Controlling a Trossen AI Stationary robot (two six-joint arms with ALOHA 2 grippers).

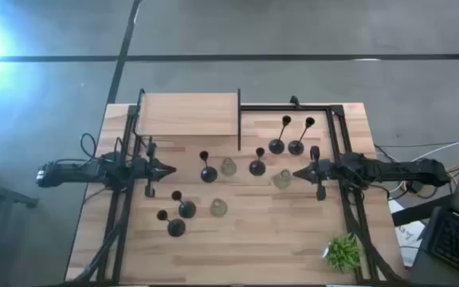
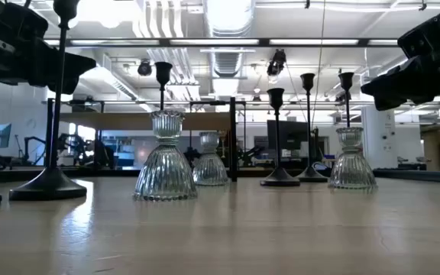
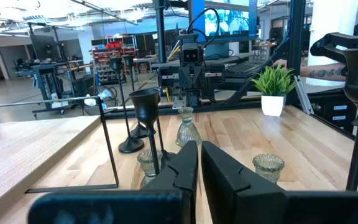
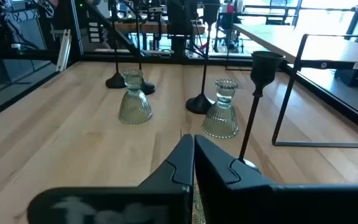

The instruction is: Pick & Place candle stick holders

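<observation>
Dark and level, your left gripper (image 1: 168, 169) reaches in from the table's (image 1: 253, 231) left edge with its fingers pressed together on nothing, and your right gripper (image 1: 297, 172) mirrors it from the right edge, fingers likewise closed and empty, its tip just beside a pale glass holder (image 1: 282, 180). Between them, across the middle of the table, you have the black candle stick holders (image 1: 208, 174) and two more glass ones (image 1: 218, 208), all standing upright, with a small potted plant (image 1: 343, 252) near the front right corner.
</observation>
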